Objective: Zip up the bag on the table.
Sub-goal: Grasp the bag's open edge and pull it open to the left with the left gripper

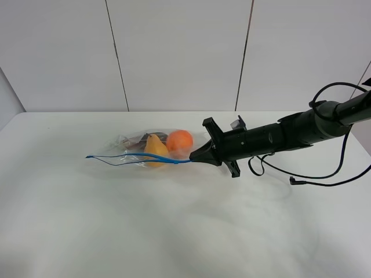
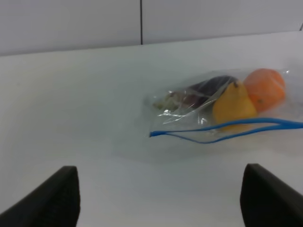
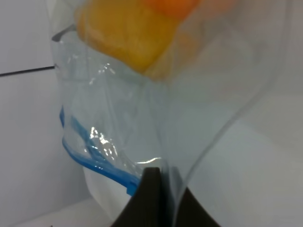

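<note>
1. Clear, crinkly plastic was what you had in front of you: the bag (image 1: pixel 130 145) lay on the white table (image 1: pixel 174 231), near the middle and somewhat toward the far edge in the exterior high view.
2. Through the plastic you could see an orange item (image 1: pixel 179 141) at the right end, a yellow item (image 1: pixel 155 149) just beside it, and a dark item (image 1: pixel 152 137) behind the yellow one.
3. A thin blue zipper strip (image 1: pixel 130 156) ran along the bag's near edge, from its free left end across to your right gripper (image 1: pixel 194 157).
4. The strip's two tracks met at the left end but stood apart along the middle, so the mouth gaped there.
5. Your right gripper was clamped on the bag at the right end of that strip. The right wrist view showed its dark fingertips pressed together with the plastic pinched between them.
6. Your right arm reached in from the right side of the exterior high view, low over the table and close to level.
7. Your left gripper (image 2: pixel 161 196) was outside the exterior high view. In the left wrist view its two dark fingers (image 2: pixel 52 201) stood spread wide with only bare table between them.
8. The bag lay ahead of those fingers, apart from them and untouched.
9. A black cable (image 1: pixel 324 174) trailed from the right arm down to the table, well apart from the bag.
</note>
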Tool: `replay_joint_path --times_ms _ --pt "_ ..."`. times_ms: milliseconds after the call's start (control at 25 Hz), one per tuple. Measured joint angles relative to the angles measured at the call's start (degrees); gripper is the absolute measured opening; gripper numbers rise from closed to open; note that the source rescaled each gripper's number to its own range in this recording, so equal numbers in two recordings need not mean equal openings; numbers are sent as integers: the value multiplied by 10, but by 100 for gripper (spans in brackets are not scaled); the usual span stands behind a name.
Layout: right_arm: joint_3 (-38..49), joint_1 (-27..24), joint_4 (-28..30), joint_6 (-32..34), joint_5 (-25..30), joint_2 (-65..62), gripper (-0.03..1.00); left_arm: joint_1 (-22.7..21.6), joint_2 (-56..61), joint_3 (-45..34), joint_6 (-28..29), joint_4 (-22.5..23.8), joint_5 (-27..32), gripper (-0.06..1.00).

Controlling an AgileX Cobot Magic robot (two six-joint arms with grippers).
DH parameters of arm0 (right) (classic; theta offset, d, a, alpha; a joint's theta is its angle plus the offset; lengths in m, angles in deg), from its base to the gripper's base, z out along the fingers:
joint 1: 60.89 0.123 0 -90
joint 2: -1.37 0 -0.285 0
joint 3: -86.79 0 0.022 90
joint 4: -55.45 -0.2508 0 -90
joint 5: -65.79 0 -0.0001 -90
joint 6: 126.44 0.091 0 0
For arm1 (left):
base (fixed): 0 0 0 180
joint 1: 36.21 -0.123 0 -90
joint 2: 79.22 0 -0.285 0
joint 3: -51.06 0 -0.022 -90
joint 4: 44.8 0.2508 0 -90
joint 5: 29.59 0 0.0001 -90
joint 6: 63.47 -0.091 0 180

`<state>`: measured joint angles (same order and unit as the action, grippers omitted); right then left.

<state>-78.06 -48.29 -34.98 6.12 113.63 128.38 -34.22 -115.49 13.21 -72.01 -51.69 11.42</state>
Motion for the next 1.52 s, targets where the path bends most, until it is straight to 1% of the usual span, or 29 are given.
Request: replay_joint_path --times_ms 80,200,320,400,440,520,800,920,1000,1120,1280,1520 --pt "0 0 1 -2 0 0 0 0 -48 0 -22 -18 -29 100" --pt "0 0 1 -8 2 0 0 1 -117 0 -89 -46 -69 100" --pt "0 0 1 -13 7 0 0 25 -169 0 -146 -95 -88 100" --pt "0 0 1 -15 9 0 0 62 -196 0 -188 -119 -88 100" --pt "0 0 2 -15 9 0 0 81 -210 0 -205 -121 -88 100" --pt "0 0 2 -15 9 0 0 128 -235 0 -222 -123 -88 100" --pt "0 0 5 -15 12 0 0 271 -322 0 -231 -103 -103 100" --pt "0 0 6 -15 14 0 0 323 -352 0 -231 -100 -111 100" --pt "0 0 6 -15 14 0 0 348 -365 0 -231 -100 -119 100" --pt "0 0 6 -15 15 0 0 367 -370 0 -231 -99 -159 100" --pt "0 0 6 -15 14 0 0 369 -378 0 -255 -97 -215 100" --pt "0 0 7 -15 14 0 0 371 -459 2 -289 -97 -260 100"
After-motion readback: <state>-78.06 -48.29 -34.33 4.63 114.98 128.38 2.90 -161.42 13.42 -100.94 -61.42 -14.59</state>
